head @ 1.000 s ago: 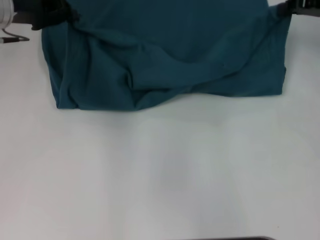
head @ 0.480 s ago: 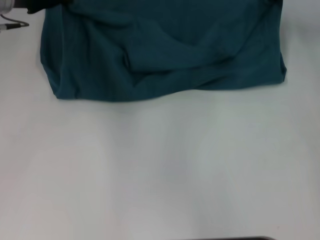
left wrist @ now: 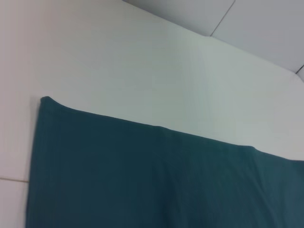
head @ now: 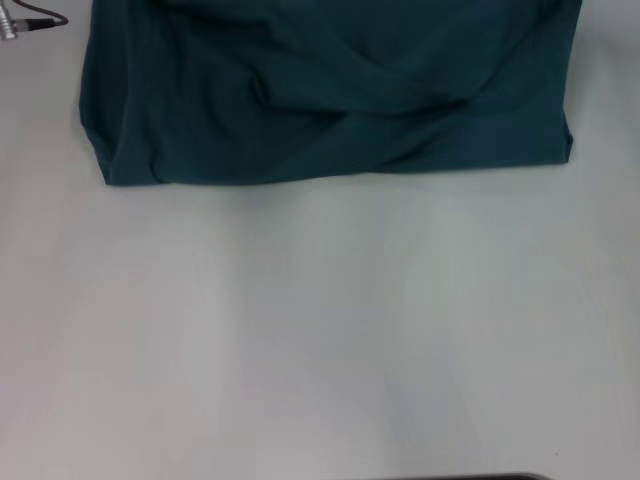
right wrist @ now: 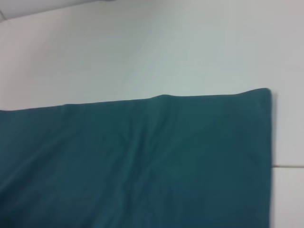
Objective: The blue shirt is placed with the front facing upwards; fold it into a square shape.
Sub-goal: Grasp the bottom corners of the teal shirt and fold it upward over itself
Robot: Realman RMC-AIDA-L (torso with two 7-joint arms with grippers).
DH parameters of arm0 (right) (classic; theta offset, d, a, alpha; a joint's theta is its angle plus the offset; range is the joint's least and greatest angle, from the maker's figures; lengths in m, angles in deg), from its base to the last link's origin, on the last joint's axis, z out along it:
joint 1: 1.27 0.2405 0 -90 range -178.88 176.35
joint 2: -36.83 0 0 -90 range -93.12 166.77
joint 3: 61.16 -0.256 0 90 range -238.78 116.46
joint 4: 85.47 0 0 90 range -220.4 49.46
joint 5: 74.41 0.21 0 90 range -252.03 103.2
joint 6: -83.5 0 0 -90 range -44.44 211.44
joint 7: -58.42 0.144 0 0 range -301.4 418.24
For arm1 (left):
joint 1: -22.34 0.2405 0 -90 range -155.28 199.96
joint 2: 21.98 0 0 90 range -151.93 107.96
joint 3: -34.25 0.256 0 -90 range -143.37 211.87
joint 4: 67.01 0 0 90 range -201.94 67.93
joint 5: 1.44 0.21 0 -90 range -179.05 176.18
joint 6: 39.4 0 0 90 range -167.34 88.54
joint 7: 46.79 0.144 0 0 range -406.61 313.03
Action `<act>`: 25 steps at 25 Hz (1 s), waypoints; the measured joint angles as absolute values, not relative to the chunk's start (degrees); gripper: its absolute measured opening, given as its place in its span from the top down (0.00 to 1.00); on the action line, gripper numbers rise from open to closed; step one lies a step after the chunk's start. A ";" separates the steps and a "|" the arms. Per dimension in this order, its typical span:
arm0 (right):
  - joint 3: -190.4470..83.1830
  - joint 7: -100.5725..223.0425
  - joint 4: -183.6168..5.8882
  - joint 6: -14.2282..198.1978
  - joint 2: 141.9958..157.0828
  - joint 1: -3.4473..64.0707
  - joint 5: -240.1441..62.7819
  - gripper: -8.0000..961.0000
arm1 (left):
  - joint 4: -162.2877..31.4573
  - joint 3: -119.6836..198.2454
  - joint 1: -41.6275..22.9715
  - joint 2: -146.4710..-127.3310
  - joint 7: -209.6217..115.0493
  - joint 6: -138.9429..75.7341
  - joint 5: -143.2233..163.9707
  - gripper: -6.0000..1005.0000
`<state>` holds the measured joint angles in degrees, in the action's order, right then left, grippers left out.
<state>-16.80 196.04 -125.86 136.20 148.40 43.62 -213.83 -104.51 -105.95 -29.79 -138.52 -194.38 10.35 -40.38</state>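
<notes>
Nearest us lies bare white table (head: 320,340). Beyond it the blue shirt (head: 330,95) rests at the far side, its folded near edge straight and its surface creased, plain side up. A cable end (head: 25,20) on my left arm shows beside its far left corner. Neither gripper shows, so their jaws cannot be judged.

**White table, robot arm's cable above its far left corner**

A plain white table (head: 320,330) fills most of the head view. Over its far left corner hangs my left arm's thin dark cable (head: 35,20) with a pale connector end. A dark strip (head: 470,477) shows along the table's near edge; what it is cannot be told.
</notes>
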 joint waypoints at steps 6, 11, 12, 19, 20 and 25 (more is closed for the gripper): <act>-16.69 195.98 -125.77 132.33 150.05 44.36 -217.61 0.98 | -103.67 -104.67 -30.29 -138.55 -194.38 9.17 -40.37 0.98; -16.59 195.74 -125.65 130.23 150.29 44.89 -217.86 0.98 | -103.85 -104.68 -30.36 -138.54 -194.36 9.13 -40.37 0.98; -16.38 195.62 -125.50 129.90 150.34 45.07 -217.86 0.98 | -103.87 -104.68 -30.40 -138.53 -194.36 9.11 -40.37 0.98; -13.04 195.33 -123.94 125.97 150.96 45.91 -217.94 0.98 | -103.58 -104.62 -30.89 -138.79 -194.00 7.96 -40.37 0.98; -12.76 195.46 -123.92 125.42 151.03 45.96 -217.95 0.98 | -103.58 -104.62 -30.97 -138.85 -193.99 7.78 -40.38 0.98; -12.78 195.83 -124.35 124.30 151.08 46.07 -217.95 0.98 | -103.87 -104.61 -31.06 -138.95 -194.19 6.63 -40.38 0.97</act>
<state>-12.78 195.83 -124.35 124.30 151.08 46.07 -217.95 -103.87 -104.61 -31.06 -138.95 -194.19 6.63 -40.38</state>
